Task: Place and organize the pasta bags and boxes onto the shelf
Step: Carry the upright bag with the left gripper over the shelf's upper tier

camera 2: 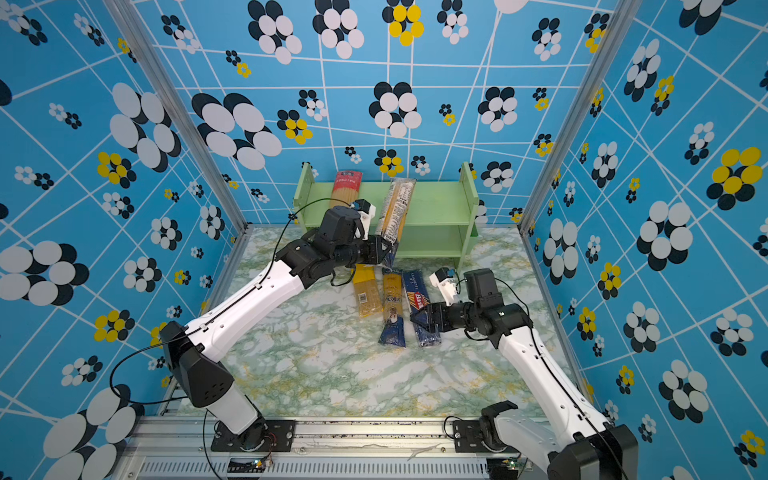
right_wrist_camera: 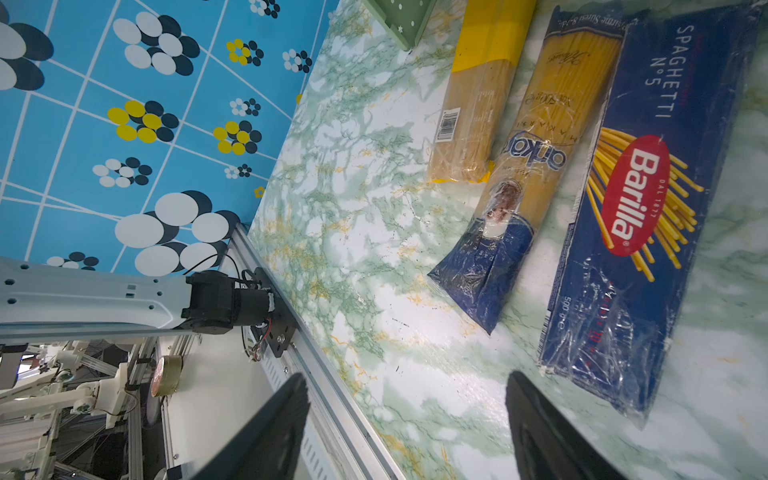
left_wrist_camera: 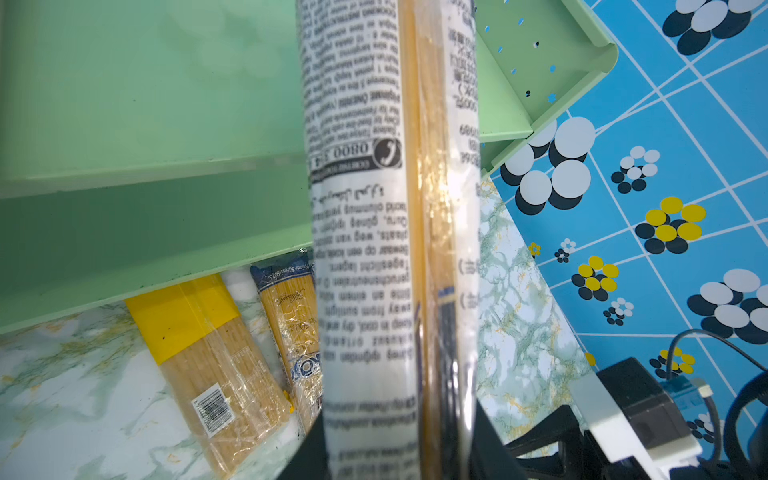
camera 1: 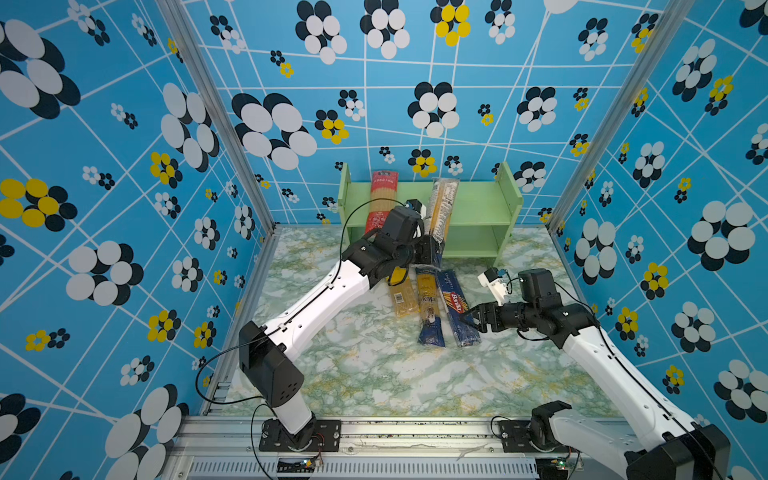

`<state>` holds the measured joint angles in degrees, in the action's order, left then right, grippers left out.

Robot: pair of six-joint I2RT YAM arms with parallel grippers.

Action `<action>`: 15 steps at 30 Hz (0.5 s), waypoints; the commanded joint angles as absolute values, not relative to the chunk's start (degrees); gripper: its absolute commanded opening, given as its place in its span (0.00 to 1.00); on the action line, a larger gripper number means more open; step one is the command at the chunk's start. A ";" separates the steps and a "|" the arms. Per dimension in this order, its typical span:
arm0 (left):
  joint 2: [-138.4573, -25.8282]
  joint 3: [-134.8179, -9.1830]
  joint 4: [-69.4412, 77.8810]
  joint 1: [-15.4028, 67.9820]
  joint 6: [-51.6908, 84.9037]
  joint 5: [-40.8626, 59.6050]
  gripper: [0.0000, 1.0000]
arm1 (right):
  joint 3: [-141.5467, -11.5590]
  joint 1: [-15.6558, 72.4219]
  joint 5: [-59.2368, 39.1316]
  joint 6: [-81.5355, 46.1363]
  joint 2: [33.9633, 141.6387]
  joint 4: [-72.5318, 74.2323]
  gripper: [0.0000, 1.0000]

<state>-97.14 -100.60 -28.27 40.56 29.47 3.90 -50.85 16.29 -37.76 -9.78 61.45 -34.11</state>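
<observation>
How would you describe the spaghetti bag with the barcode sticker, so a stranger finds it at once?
Start at the pale-green shelf on the marble table. Three packs lie before it; in a top view the yellow barcoded bag is leftmost. Alone it has no blue, only a white barcode sticker.

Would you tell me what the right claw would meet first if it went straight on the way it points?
Likely the blue end of the blue-and-yellow bag, lying ahead of the open right claw. The Barilla box beside one tip might be clipped first; depth is unclear.
</observation>
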 commanded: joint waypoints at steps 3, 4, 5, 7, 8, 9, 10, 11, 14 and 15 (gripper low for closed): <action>-99.01 -107.91 -19.20 39.99 29.42 5.26 0.00 | -53.11 15.91 -36.35 -8.77 63.00 -35.77 0.77; -99.51 -108.76 -19.13 39.91 29.52 5.13 0.00 | -53.32 15.90 -36.17 -8.70 63.27 -35.77 0.77; -100.09 -109.72 -19.15 39.76 29.68 5.16 0.00 | -53.49 15.91 -36.12 -8.62 63.53 -35.85 0.77; -101.09 -111.39 -19.17 39.57 29.90 5.06 0.00 | -53.68 15.91 -36.12 -8.54 63.89 -35.77 0.77; -101.69 -112.14 -19.24 39.47 30.02 5.01 0.00 | -53.76 15.91 -36.04 -8.45 64.17 -35.84 0.77; -102.16 -112.84 -19.32 39.24 30.08 4.96 0.00 | -53.80 15.84 -36.04 -8.49 64.24 -35.84 0.77; -102.59 -113.55 -19.40 39.20 30.23 4.96 0.00 | -53.94 15.90 -36.04 -8.35 64.47 -35.78 0.77; -103.03 -114.21 -19.38 39.04 30.34 4.96 0.00 | -53.99 15.91 -36.04 -8.29 64.68 -35.77 0.77; -103.94 -115.82 -19.42 38.56 30.67 4.56 0.00 | -54.18 15.86 -35.96 -8.27 65.34 -35.77 0.77; -104.20 -116.29 -19.37 38.45 30.83 4.53 0.00 | -54.21 15.91 -35.94 -8.25 65.53 -35.81 0.77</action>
<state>-105.16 -111.07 -28.38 39.16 30.96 4.95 -52.77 16.29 -36.53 -9.56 64.82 -34.44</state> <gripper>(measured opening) 0.334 0.770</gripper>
